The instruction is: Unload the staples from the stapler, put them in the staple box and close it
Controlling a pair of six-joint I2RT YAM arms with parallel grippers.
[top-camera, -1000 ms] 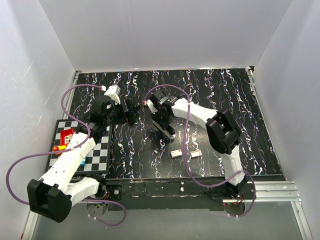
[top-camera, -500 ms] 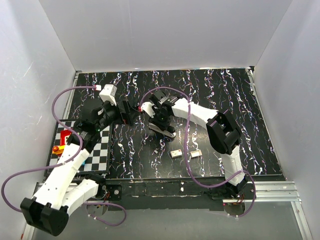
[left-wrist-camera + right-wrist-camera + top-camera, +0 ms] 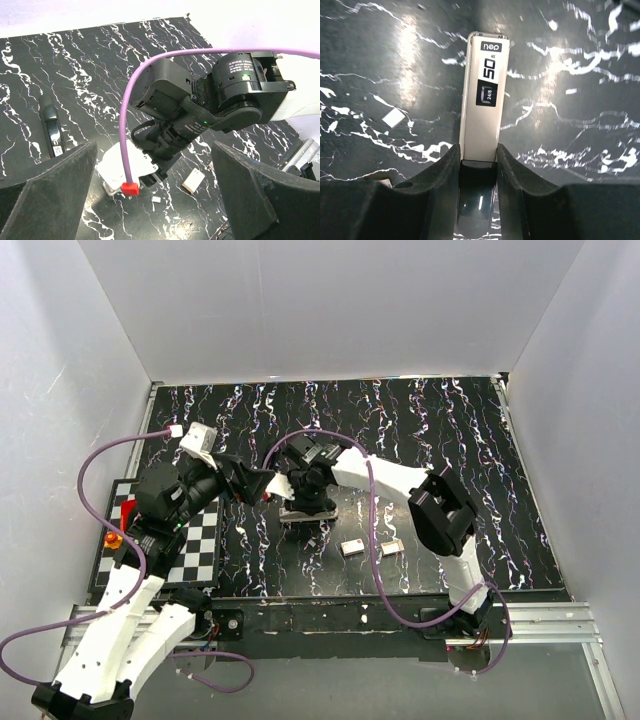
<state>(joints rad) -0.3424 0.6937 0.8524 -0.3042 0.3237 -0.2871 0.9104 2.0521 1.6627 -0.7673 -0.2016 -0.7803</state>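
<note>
A: Any writing to read?

B: On the stapler (image 3: 482, 100), yes. "nep" in a black patch at the far end of the pale top strip, then a big "50", then a black box with what looks like "24/6". Small line above the "50" too fine to make out. Same for the round sticker (image 3: 239, 65) on the right arm's wrist, upper right of the left wrist view.

A: And where in the overhead view?

B: Just left of centre, on the black, white-streaked table (image 3: 430, 430). Resting or raised a little, cannot tell. Near end clamped in the right gripper (image 3: 479, 152), one finger against each long side. From above, pointing down over it, arm bent in from the right.

A: Around it?

B: To the lower right, apart from it, a pale block (image 3: 351, 547) and a second block (image 3: 391, 547). A small white scrap (image 3: 394, 117) on the table just in front of the strip. At lower left a checkered board (image 3: 200, 550), partly under the left arm, with a small orange thing (image 3: 112, 538) at its left edge. Across the left wrist view, a purple cable (image 3: 165, 56) arching down to a red plug (image 3: 130, 188), partly covering the right arm's wrist.

A: And the other side?

B: Just left of the right one, the left gripper (image 3: 255, 483), aimed toward it. Jaws spread wide, nothing between them. Its fingers (image 3: 50, 200) filling both lower corners of its own view.
</note>
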